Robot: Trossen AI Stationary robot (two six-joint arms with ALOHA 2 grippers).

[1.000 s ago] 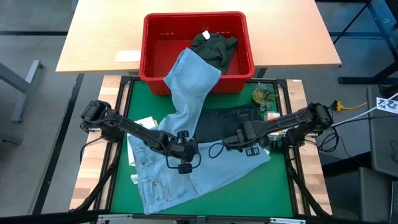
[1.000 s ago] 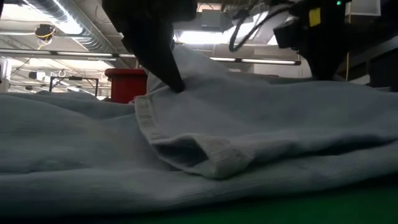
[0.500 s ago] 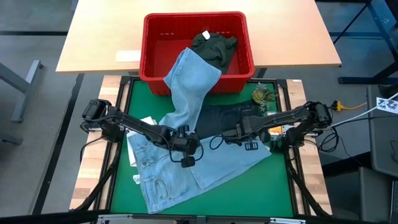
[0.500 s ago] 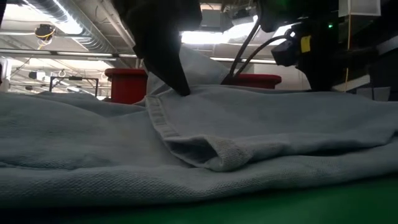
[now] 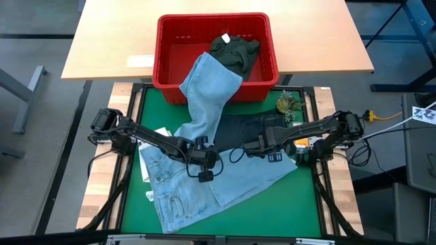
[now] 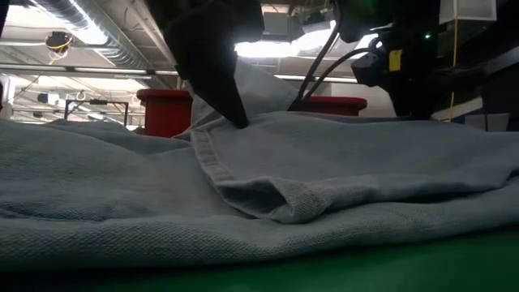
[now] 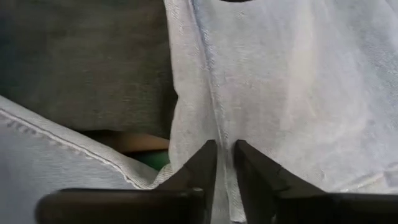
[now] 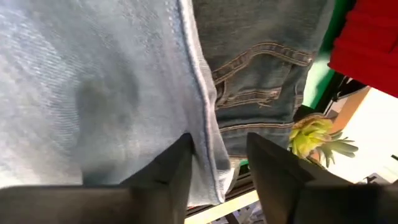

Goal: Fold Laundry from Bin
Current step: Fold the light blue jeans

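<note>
I part the left gripper slightly and the right gripper wide, lifting straight off the light blue jeans between their fingers.

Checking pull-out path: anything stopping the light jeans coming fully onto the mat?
Partly. One leg of the light blue jeans drapes over the red bin front rim, its end inside. Both grippers, left and right, sit on the denim.

Both dark arms are reaching inward over the middle of the counter, elbows out to the sides. The left claw is pointing down with its fingers only a narrow slit apart. The right claw is lying low, its fingers spread clearly apart.
</note>
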